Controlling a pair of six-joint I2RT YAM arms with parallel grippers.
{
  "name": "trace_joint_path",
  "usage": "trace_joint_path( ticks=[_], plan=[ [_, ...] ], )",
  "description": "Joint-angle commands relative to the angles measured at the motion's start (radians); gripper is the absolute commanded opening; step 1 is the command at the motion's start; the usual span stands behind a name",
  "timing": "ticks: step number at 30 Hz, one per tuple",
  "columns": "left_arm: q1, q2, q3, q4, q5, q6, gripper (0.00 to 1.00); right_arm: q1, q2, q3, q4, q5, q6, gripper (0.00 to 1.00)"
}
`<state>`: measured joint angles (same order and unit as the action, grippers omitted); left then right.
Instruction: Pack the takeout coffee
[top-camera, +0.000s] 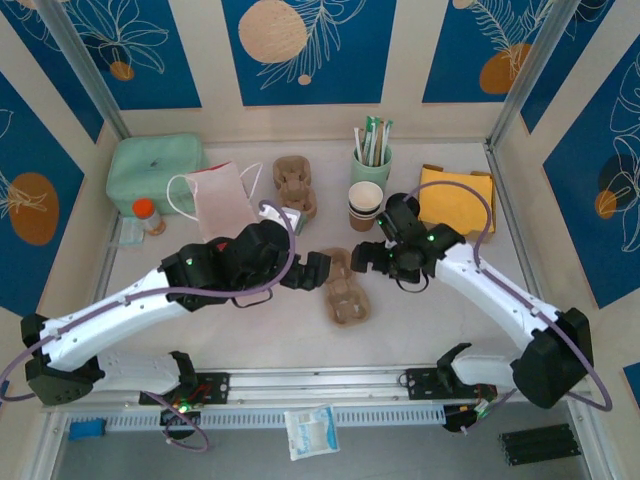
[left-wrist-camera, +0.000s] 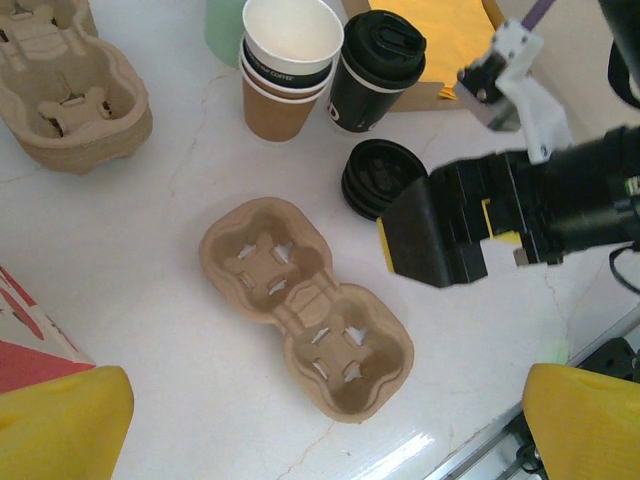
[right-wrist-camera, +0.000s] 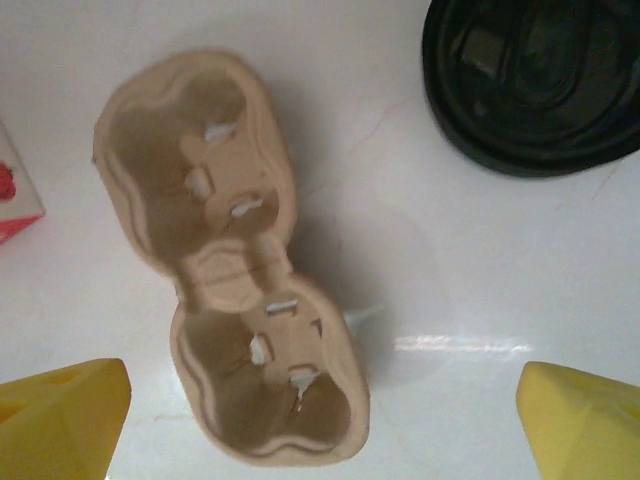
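Directly beneath the left claw (left-wrist-camera: 322, 432), whose fingers are being held wide apart around nothing, a two-cup pulp carrier (left-wrist-camera: 305, 305) is being borne by the counter (left-wrist-camera: 170, 390), both wells unfilled. Over the carrier's far side the right claw (right-wrist-camera: 320, 425) is being hung, its fingers likewise being held apart and clamped on nothing. Just past the right claw, a loose stack of black lids (left-wrist-camera: 378, 178) is being seen lying flat. Farther ahead of the left claw, the takeout coffee (left-wrist-camera: 375, 72), a dark cup under a black lid, is being seen upright beside a stack of lidless cups (left-wrist-camera: 290, 70), touched by neither claw. By that showing, the packing is hardly being begun: the coffee is yet to be gripped, carried and seated, whether in the carrier or in the handled bag (top-camera: 225, 200) well off to the left claw's left.
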<state>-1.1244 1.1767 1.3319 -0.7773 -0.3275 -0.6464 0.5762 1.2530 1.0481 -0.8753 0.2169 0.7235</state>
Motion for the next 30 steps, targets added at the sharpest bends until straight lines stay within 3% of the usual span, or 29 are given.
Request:
trace_joint_path(
  ticks=[1, 9, 18, 30],
  plan=[
    [-0.003, -0.036, -0.015, 0.007, -0.035, 0.017, 0.99, -0.002, 0.047, 0.116, -0.146, 0.052, -0.086, 0.99],
    [0.045, -0.090, -0.060, 0.000, -0.036, 0.017, 0.99, 0.008, 0.140, 0.246, -0.161, -0.009, -0.205, 0.99],
    [0.061, -0.119, -0.072, -0.023, -0.028, 0.014, 0.99, 0.004, 0.158, 0.186, -0.074, -0.327, -0.291, 0.99],
    [0.061, -0.132, -0.086, -0.010, -0.027, 0.013, 0.99, 0.186, 0.301, 0.239, -0.162, -0.002, -0.331, 0.99]
  ],
)
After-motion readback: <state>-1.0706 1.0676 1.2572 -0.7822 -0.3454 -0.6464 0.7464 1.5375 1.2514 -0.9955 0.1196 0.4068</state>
